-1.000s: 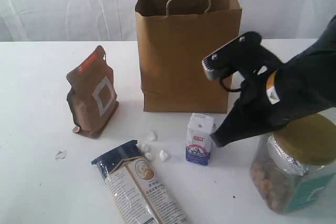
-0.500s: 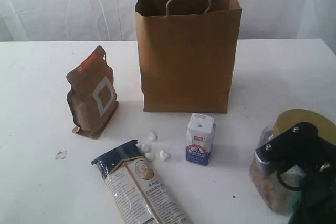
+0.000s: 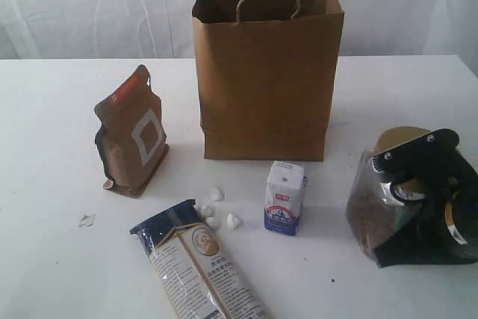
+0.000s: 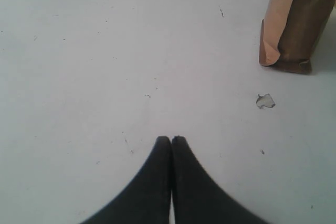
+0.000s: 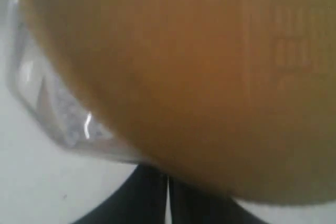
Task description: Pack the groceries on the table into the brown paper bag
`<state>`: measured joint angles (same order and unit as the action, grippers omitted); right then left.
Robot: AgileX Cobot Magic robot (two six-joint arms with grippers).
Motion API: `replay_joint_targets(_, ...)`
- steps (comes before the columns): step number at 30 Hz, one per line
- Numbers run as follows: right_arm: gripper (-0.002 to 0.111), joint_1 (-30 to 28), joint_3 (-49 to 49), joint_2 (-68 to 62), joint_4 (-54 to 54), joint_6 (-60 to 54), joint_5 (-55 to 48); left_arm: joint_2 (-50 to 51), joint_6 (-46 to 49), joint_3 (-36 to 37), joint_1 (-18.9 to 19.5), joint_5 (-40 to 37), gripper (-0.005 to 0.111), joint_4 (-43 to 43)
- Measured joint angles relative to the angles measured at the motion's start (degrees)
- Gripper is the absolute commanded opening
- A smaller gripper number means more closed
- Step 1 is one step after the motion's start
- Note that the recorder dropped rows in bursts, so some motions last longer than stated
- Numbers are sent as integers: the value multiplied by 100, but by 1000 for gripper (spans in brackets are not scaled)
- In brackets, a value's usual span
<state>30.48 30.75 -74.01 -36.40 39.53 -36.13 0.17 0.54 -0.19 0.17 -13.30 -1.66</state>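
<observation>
Found right gripper (image 5: 167, 184) near right, clenched on nothing, butted against tan-lidded clear jar (image 3: 366, 211); jar tipped off upright, lid end leaning far-right. Logged left gripper (image 4: 171, 141) clenched too, over bare table (image 4: 105, 51) at left, well apart. Spotted brown paper bag (image 3: 261, 72) far-left of jar, upright, mouth open.

at the lower right of the exterior view, the right arm (image 3: 429, 218) is shown as a black housing with silver screws (image 3: 387, 156), a black cable loop (image 3: 407, 192) and a yellow-white label (image 3: 451, 222). the left gripper (image 4: 171, 140) is made of two black tapered fingers (image 4: 155, 182).
</observation>
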Motion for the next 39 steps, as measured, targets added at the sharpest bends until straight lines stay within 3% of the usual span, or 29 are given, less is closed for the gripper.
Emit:
replay_joint_targets(7, 0, -927, 22, -415, -177, 277, 1324, 0, 0, 0, 0, 0, 0, 0)
replay_joint_targets(14, 0, -1051, 35, -239, 317, 290, 1034, 0, 0, 0, 0, 0, 0, 0)
replay_joint_targets(19, 3, -951, 42, 55, 1211, -534, 694, 0, 0, 0, 0, 0, 0, 0)
replay_joint_targets(23, 27, -807, 42, 160, 2314, -2027, 630, 0, 0, 0, 0, 0, 0, 0)
replay_joint_targets(28, 88, -757, 42, 168, 3590, -3164, 496, 0, 0, 0, 0, 0, 0, 0)
replay_joint_targets(30, 102, -757, 42, 168, 3748, -3215, 496, 0, 0, 0, 0, 0, 0, 0)
replay_joint_targets(39, 105, -757, 42, 168, 3913, -3215, 533, 0, 0, 0, 0, 0, 0, 0)
